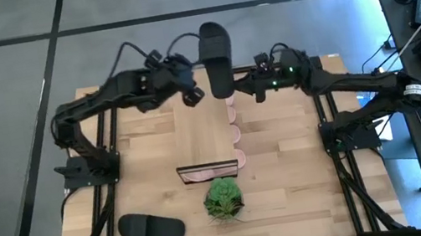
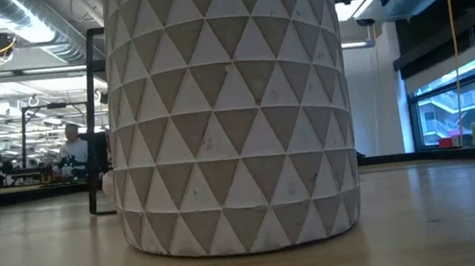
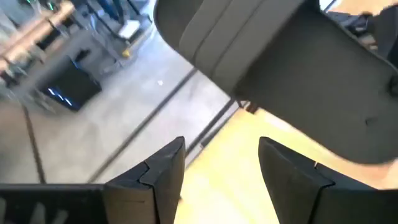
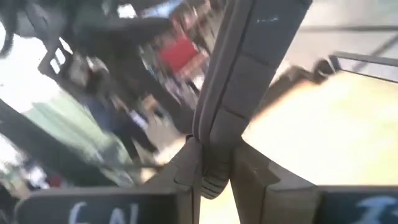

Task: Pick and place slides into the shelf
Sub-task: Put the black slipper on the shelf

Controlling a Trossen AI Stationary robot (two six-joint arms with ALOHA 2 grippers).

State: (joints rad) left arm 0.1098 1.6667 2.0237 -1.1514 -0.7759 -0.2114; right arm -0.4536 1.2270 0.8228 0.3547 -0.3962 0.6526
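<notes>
Black slide (image 1: pixel 215 58) is up off the surface (image 1: pixel 306 187) at the far edge, between the two arms, sole long and narrow with a rounded toe end. Matte dark rubber or foam; the right wrist view shows its edge (image 4: pixel 249 74) as a thick ribbed rim with stepped grooves. Right gripper (image 1: pixel 242 89) is clamped on that edge, fingers (image 4: pixel 186 168) pinching it from both sides. Left gripper (image 1: pixel 194 95) sits just beside the slide with its jaws partly open, nothing between them; in its own wrist view the slide's smooth dark underside (image 3: pixel 292 68) hangs beyond the two fingers (image 3: pixel 161 174).

Second black slide (image 1: pixel 152 227) lies flat on the near left of the surface, wide strap up. Pale pink slides (image 1: pixel 233 123) show as rounded ends in a row along the right side of the shelf (image 1: pixel 200 132), a light-wood plank top with dark frame in mid-surface; another pink one (image 1: pixel 209 171) shows at its near end. Green potted plant (image 1: pixel 223 198) stands just in front of that end, its pot (image 2: pixel 225 107) white with a triangle relief pattern.
</notes>
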